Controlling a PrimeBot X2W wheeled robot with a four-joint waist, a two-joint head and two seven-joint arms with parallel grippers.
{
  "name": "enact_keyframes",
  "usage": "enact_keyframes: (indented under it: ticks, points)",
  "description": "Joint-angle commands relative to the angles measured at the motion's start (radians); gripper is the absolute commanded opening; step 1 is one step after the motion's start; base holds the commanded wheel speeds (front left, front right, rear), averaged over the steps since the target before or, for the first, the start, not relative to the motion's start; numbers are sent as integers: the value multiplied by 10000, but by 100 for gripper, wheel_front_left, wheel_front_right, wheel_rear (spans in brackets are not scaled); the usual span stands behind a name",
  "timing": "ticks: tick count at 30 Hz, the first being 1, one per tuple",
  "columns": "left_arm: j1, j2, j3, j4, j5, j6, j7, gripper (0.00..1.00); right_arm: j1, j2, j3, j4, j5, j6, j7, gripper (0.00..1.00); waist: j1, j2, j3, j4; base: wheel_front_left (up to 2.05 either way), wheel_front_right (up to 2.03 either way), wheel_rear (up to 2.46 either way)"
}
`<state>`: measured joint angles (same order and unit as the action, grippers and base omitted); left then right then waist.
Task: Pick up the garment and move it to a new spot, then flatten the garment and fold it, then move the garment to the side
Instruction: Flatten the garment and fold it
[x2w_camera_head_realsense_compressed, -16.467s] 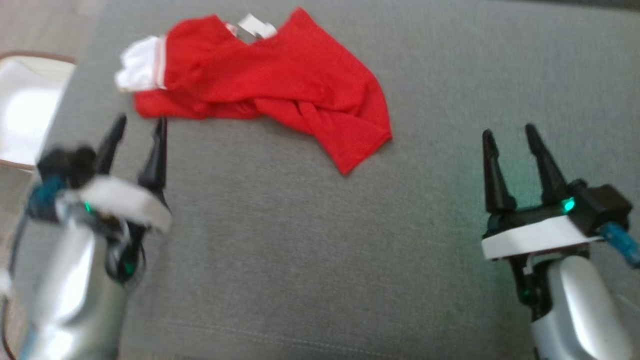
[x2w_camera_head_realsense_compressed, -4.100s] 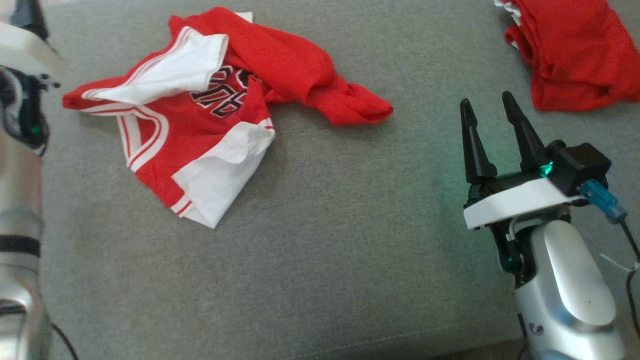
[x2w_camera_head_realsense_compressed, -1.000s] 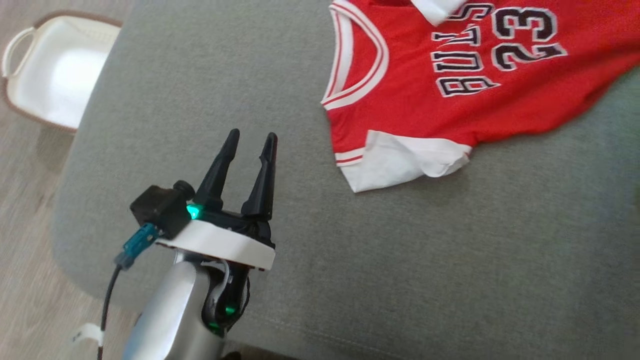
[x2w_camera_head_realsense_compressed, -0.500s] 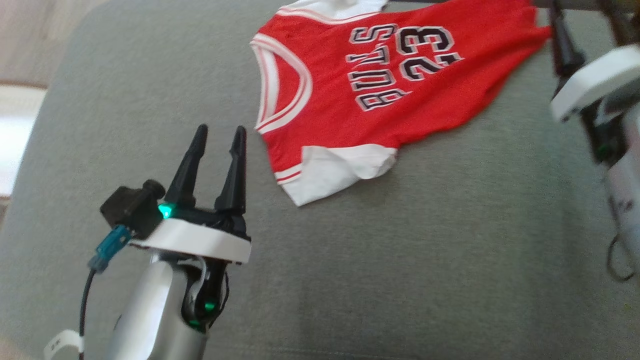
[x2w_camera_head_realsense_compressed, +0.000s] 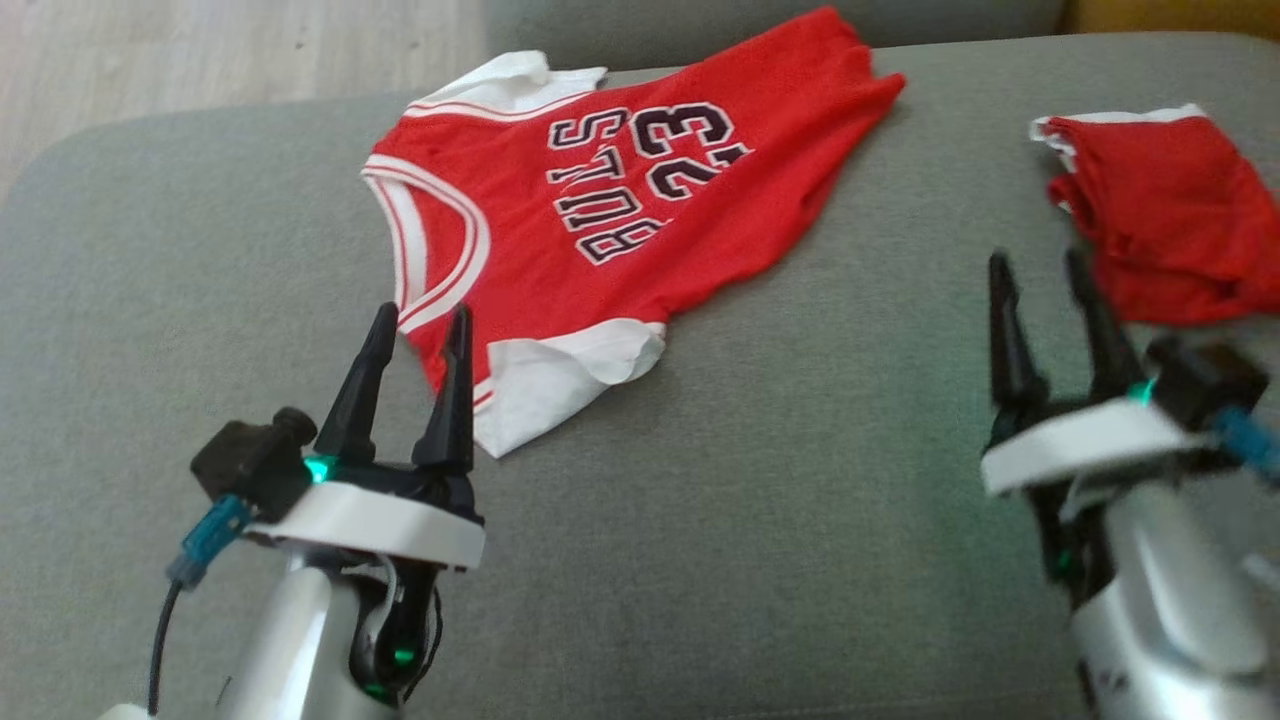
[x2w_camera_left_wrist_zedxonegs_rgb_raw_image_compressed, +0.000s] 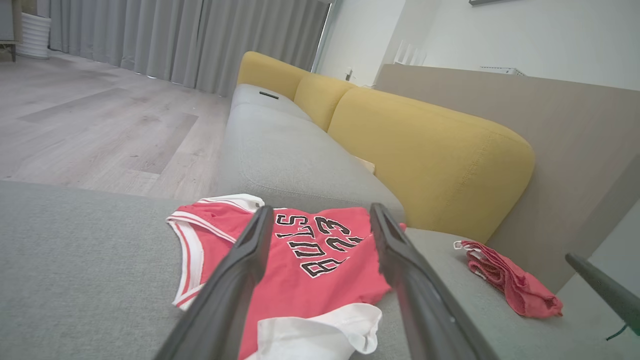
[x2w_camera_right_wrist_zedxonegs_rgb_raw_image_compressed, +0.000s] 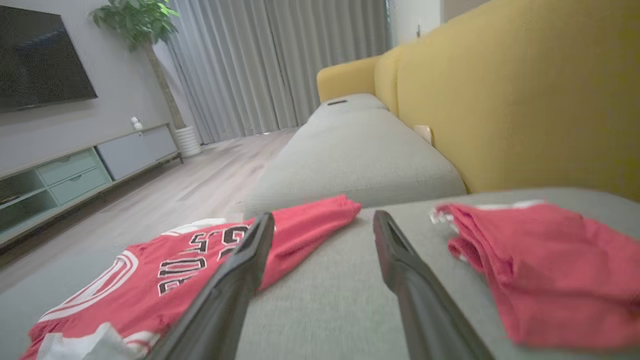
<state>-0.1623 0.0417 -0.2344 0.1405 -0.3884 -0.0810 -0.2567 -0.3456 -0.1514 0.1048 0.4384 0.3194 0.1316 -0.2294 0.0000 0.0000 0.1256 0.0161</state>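
On the grey sofa seat (x2w_camera_head_realsense_compressed: 760, 480), a red jersey (x2w_camera_head_realsense_compressed: 620, 210) lies spread face up, both grippers empty.
Fingers parted, the left gripper (x2w_camera_head_realsense_compressed: 422, 312) hovers just beside the jersey's white-trimmed near corner; the right gripper (x2w_camera_head_realsense_compressed: 1036, 260), also parted, hangs near a second folded red garment (x2w_camera_head_realsense_compressed: 1160, 230). The jersey looks roughly flattened, hem skewed, so each arm seems poised to take a side for smoothing or folding.

The garment (x2w_camera_head_realsense_compressed: 620, 240) is coloured red, banded in white with thin red stripes, and lettered in black outlined in white. At two o'clock a second cloth (x2w_camera_head_realsense_compressed: 1170, 230) is seen in plain red, edged white. The sofa seat (x2w_camera_head_realsense_compressed: 750, 520) is coloured grey, its back cushions (x2w_camera_left_wrist_zedxonegs_rgb_raw_image_compressed: 430, 160) yellow.
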Motion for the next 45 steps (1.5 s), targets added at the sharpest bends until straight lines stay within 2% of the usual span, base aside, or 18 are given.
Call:
enact_keyframes:
  ticks: [1,6,12,19,25,29,36,37,38,39,45]
  points:
    - [-52,85,445,-247,84,-72,-51,100,203,302,-28,-621,-195,-9,-128,100,0,0,-69,-214,0,0,0]
    - [-59,85,568,-171,104,-128,-51,100,1020,791,-502,-1390,-586,-9,-120,100,0,0,22,-408,0,0,0]
    - [-324,85,377,161,257,-252,-51,100,1173,948,-597,-2009,-744,-9,79,100,0,0,281,-565,0,0,0]
    - [-1082,167,-162,2085,1031,-355,-51,100,1254,998,-588,-2338,-836,-9,307,100,0,0,656,-765,0,0,0]
    - [-1991,315,-153,4130,1430,89,15,100,1268,1008,-530,-2435,-715,-9,353,100,0,0,959,-912,0,0,0]
    - [-2500,372,-80,4898,1504,229,-14,100,1244,1009,-502,-2423,-673,-9,355,100,0,0,1077,-969,0,0,0]
    - [-3009,370,-134,5710,1469,63,-41,100,1169,1010,-513,-2398,-631,-9,361,100,0,0,1192,-1045,0,0,0]
    - [-3059,366,-158,5789,1451,14,-43,97,1162,1010,-520,-2391,-627,-9,360,100,0,0,1197,-1046,0,0,0]
    - [-3106,364,-176,5847,1441,-22,-45,40,1159,1010,-530,-2384,-625,-9,359,100,0,0,1198,-1043,0,0,0]
    - [-3148,360,-196,5849,1438,-61,-46,0,1157,1010,-540,-2377,-625,-9,358,100,0,0,1199,-1038,0,0,0]
    - [-3154,475,-153,5047,1544,-256,-49,0,1157,1011,-638,-2288,-619,-9,367,100,0,0,1089,-945,0,0,0]
